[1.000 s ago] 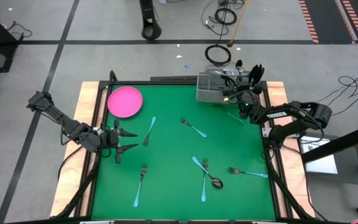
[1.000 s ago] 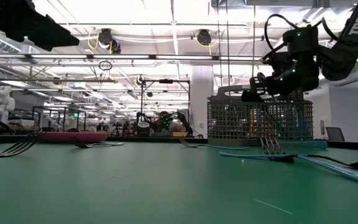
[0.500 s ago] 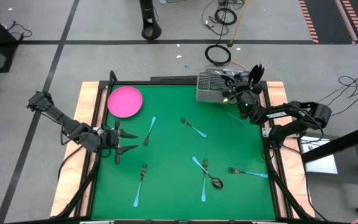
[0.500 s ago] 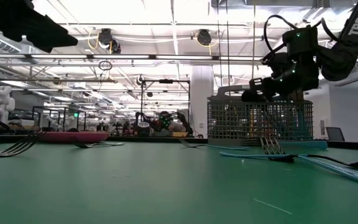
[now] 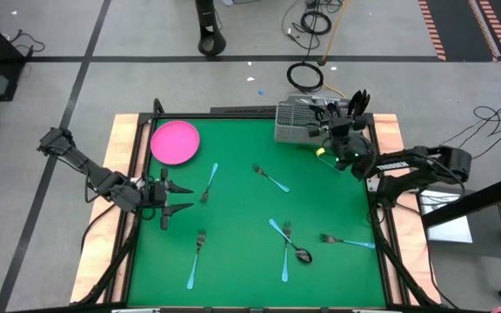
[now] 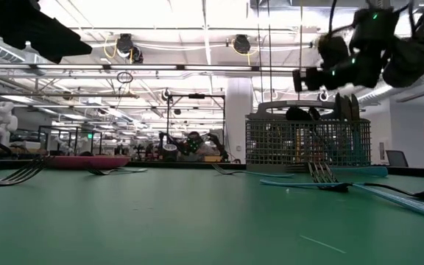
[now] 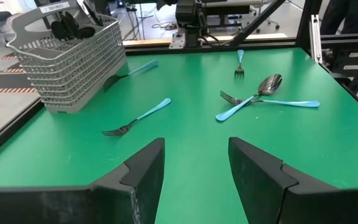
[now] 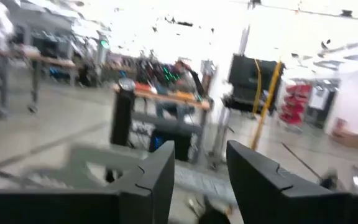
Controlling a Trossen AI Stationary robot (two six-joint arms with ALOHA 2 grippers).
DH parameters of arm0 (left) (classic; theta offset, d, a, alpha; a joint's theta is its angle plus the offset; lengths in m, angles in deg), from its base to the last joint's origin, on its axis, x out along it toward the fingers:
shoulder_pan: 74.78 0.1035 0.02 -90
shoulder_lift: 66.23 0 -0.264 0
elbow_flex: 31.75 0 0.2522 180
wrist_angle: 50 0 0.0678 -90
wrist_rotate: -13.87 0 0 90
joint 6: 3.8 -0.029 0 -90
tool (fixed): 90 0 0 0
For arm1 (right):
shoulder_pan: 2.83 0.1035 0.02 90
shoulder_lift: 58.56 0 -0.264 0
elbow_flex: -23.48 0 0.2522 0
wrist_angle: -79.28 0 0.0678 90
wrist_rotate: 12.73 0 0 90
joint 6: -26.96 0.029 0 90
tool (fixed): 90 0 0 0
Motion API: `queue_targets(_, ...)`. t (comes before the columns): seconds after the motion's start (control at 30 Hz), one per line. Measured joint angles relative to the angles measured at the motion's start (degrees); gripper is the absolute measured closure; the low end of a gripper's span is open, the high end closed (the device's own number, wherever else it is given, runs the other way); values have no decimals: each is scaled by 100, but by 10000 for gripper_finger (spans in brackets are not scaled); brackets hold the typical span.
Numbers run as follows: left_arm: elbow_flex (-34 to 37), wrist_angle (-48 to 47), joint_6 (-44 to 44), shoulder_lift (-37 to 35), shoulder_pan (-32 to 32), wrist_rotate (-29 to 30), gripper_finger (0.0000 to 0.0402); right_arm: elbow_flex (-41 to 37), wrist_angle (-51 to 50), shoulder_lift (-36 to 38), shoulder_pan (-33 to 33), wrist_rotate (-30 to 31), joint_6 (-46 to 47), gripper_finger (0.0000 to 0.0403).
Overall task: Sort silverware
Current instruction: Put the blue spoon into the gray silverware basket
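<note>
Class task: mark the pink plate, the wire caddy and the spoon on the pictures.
pink plate [image 5: 175, 142]: high view, its centre.
wire caddy [image 7: 73, 59]: left wrist view, its mesh side wall.
spoon [image 7: 270, 83]: left wrist view, its bowl.

Even overhead lighting cast faint shadows; ceiling lamps [image 6: 160, 15] glared in the low view, and the right wrist view was motion-blurred.

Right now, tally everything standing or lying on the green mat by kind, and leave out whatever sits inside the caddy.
Loose silverware pieces: 7
Pink plate: 1
Wire caddy: 1
Total: 9
</note>
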Motion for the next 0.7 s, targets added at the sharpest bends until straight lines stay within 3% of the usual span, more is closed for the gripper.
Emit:
queue_targets(0.27,0,7,0,0,0,0,221,924,-548,604,1062,-5,-541,268)
queue_targets(0.43,0,12,9,0,0,-46,221,2002,-2890,636,1834,-30,-72,268)
queue_targets(0.6,0,72,13,0,0,-253,221,3265,-5620,456,2525,-71,1254,268)
queue_targets(0.7,0,72,15,0,-1,-306,221,3893,-6770,371,2858,-462,2053,268)
